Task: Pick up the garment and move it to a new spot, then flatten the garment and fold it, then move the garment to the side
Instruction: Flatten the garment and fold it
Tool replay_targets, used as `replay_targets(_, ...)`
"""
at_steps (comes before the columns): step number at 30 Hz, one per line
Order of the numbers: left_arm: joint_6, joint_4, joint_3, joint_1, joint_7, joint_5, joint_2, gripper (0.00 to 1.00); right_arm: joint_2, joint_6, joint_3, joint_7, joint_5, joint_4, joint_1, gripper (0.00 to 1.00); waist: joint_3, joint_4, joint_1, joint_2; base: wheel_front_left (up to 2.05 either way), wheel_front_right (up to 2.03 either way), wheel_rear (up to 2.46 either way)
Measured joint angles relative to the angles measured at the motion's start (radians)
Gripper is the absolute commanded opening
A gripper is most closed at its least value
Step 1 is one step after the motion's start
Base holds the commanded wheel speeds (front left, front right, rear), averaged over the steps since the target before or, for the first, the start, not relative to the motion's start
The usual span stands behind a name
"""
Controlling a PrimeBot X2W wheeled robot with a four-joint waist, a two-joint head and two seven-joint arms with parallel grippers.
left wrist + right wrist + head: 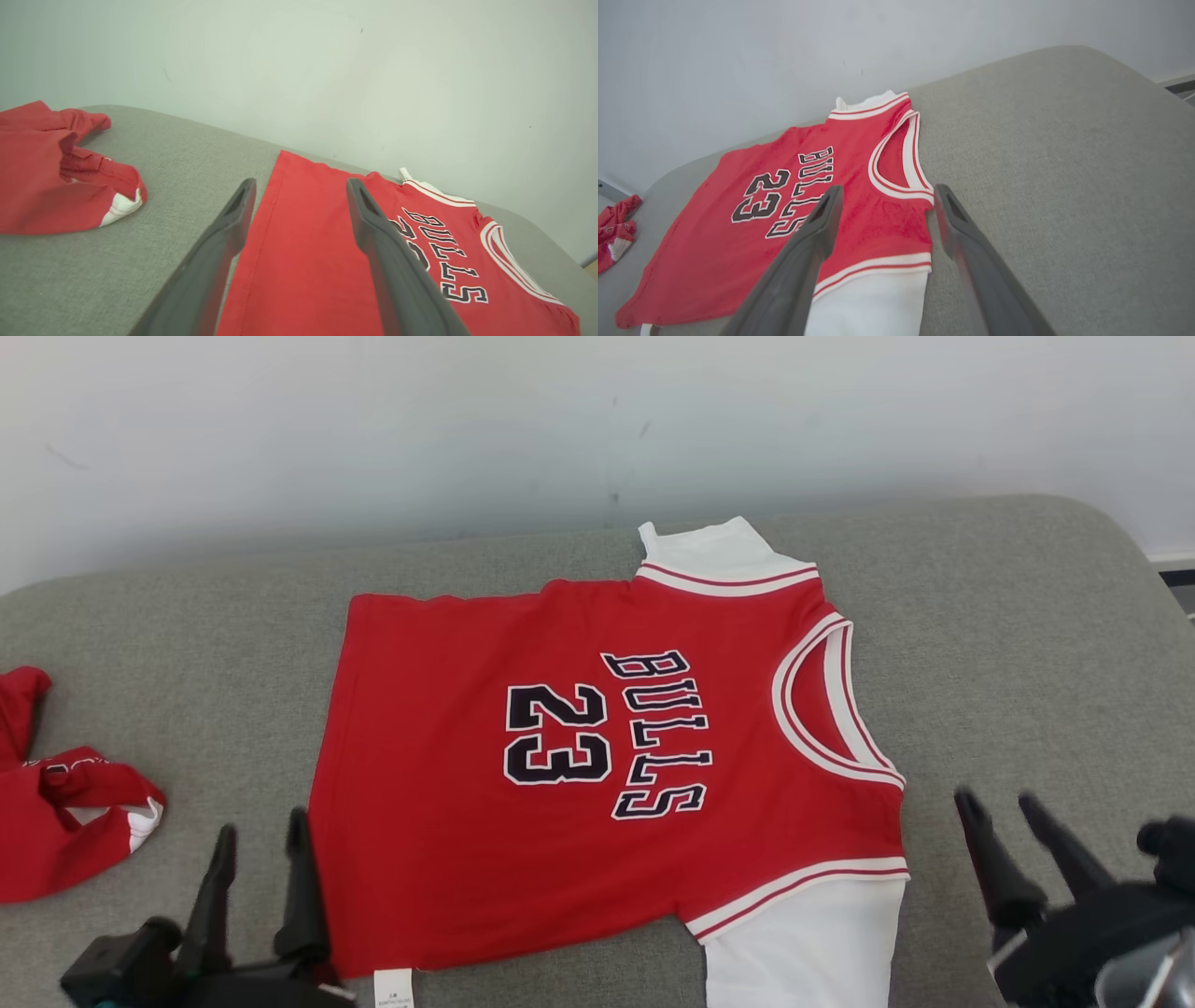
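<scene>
The garment [448,859] is a red jersey with dark "BULLS 23" lettering and white sleeves. It lies spread flat on the grey padded surface [1027,644], neck to the right and hem to the left. My left gripper [261,823] is open at the near-left hem corner with nothing between its fingers. In the left wrist view the left gripper [301,183] straddles the hem edge of the garment [317,261]. My right gripper [996,797] is open just right of the near shoulder. In the right wrist view the right gripper [888,188] hovers beside the garment [738,242] near its armhole.
A second crumpled red cloth [65,812] lies at the surface's left edge, also seen as the red cloth [46,186] in the left wrist view. A pale wall [597,420] runs along the back. Bare grey padding stretches to the right of the jersey.
</scene>
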State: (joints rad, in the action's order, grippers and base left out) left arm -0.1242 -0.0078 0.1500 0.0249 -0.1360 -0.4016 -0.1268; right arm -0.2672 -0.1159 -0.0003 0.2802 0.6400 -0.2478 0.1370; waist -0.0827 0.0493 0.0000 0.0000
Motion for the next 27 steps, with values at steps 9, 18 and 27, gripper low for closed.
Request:
replay_targets(9, 0.02, 0.002, 0.089, -0.057, -0.067, 0.076, 0.005, 1.0, 0.074, 0.003, 0.065, -0.222, -0.121, 0.054, -0.147, 1.0, 0.022, 0.001, 0.0, 0.0, 0.0, 0.0, 0.0)
replay_targets(18, 0.037, 0.107, 0.15, -0.077, -0.031, 0.123, -0.01, 1.0, 0.125, 0.0, 0.037, -0.347, -0.164, 0.19, -0.173, 1.0, 0.047, 0.002, 0.0, 0.0, 0.0, 0.0, 0.0)
replay_targets(27, 0.013, 0.165, 0.112, -0.076, 0.041, 0.148, -0.017, 1.0, 0.152, -0.007, -0.022, -0.432, -0.177, 0.276, -0.167, 1.0, 0.069, -0.027, 0.0, 0.0, 0.0, 0.0, 0.0)
